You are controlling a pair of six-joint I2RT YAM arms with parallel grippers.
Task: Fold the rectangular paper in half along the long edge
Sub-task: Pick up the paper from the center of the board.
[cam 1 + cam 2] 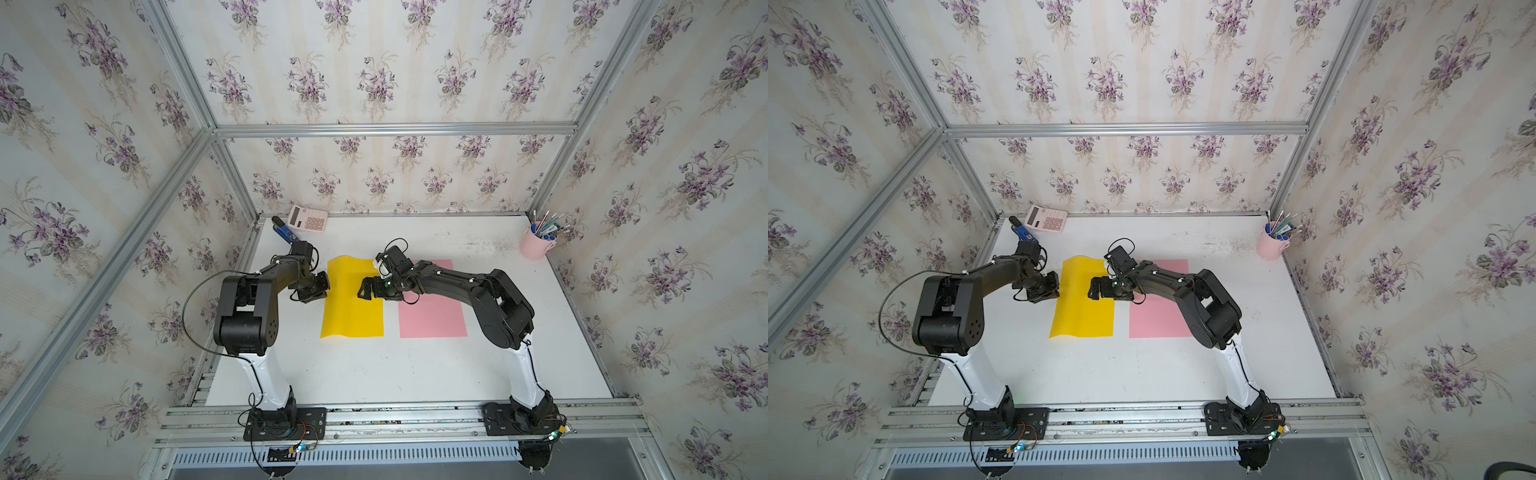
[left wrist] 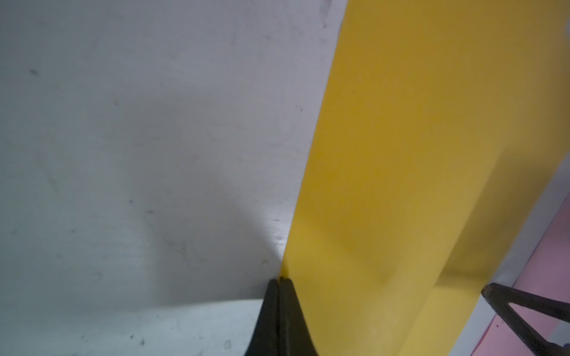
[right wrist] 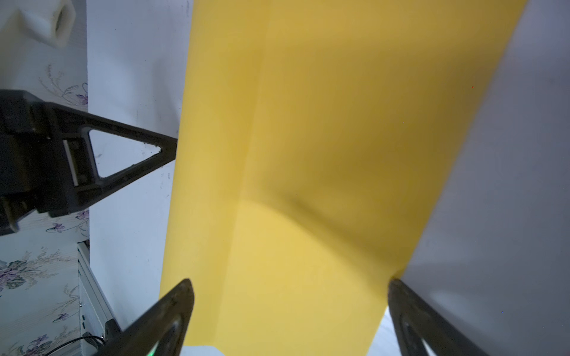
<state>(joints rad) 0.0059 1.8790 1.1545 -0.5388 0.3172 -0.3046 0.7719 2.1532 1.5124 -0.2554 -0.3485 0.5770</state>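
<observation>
The right arm (image 1: 469,286) covers parts of the yellow paper (image 1: 351,307) and pink sheet (image 1: 432,318).

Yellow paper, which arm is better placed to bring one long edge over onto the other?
Left. The left gripper is shut on the yellow paper at the long edge nearest it, so it could likely carry that edge across. The right gripper is open above the opposite side, gripping nothing.

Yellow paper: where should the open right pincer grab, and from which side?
Likely the raised long edge of the paper beside the shut left pincer, approached from the robot's right: it curls off the table; the opposite long edge lies flat.
</observation>
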